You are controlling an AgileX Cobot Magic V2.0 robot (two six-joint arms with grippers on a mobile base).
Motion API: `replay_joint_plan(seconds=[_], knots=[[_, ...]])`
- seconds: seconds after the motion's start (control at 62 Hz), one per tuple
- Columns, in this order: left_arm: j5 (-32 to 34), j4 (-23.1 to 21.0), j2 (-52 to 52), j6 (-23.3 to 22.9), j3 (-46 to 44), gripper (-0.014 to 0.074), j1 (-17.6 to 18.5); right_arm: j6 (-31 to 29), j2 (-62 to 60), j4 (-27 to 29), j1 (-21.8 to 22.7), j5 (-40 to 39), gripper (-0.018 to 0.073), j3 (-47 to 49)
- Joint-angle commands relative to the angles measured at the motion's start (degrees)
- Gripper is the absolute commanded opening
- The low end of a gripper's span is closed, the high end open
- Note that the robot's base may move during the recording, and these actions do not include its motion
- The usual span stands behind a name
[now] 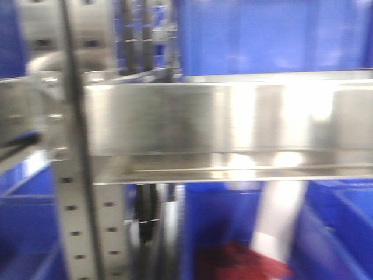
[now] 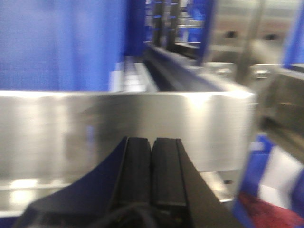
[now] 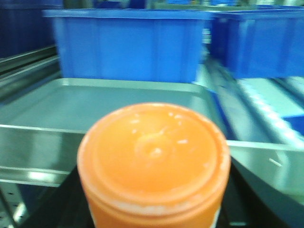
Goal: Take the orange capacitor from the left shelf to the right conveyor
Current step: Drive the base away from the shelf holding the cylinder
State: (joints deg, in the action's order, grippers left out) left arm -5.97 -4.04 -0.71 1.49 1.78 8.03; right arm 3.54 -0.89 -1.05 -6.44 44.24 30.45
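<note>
Though motion blurs the front view, the shelf (image 1: 227,125) fills it: a shiny steel front, with a perforated post (image 1: 73,233) at its left.

Bins (image 1: 262,35): deep blue, above and below that front.

Tray (image 3: 95,102): shallow, silver, lying before a blue bin in the right wrist view.

Left gripper (image 2: 151,147): black pads pressed together with nothing between them, close before the shelf's steel front.

Right gripper (image 3: 154,219): dark jaws flank the capacitor (image 3: 154,156) on both sides and are closed on it.

Capacitor: orange, its round top facing the camera, held in front of the tray's near rim.
</note>
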Motion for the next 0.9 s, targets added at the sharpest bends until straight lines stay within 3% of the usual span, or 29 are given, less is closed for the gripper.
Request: replay_joint_plan(seconds=[0.0, 0.887], knots=[[4.8, -0.2, -0.7, -0.1, -0.3, -0.0127, -0.1, -0.1, -0.1, -0.8, 0.4, -4.9, 0.0097, 1.9], [4.8, -0.2, -0.7, -0.1, -0.3, -0.0127, -0.1, -0.1, -0.1, -0.8, 0.4, -4.8, 0.0097, 1.9]])
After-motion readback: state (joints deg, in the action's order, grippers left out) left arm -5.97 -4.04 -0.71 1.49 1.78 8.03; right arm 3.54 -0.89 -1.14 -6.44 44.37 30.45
